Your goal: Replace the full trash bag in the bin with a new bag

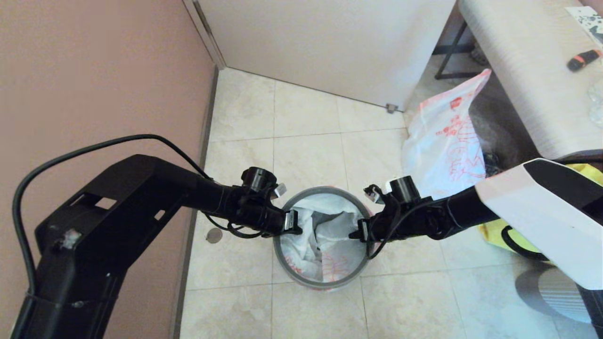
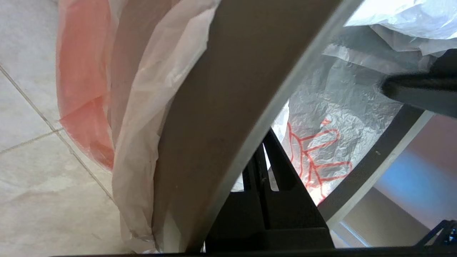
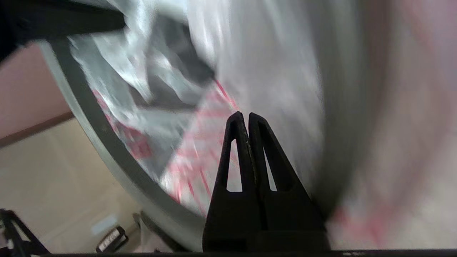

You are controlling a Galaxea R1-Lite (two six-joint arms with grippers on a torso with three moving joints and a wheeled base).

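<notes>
The floor (image 1: 306,117) of pale beige glossy tiles fills the middle of the head view. The small round grey bin (image 1: 321,278) with a grey hoop rim stands on it at lower centre, lined with a thin white red-printed plastic bag (image 1: 325,235). A bulky white bag with red-orange print (image 1: 445,141) sits on the tiles at upper right, beside the white counter (image 1: 523,70). A big yellow bag (image 1: 494,233) lies at right. A small round grey disc (image 1: 214,235) lies left of the bin.
</notes>
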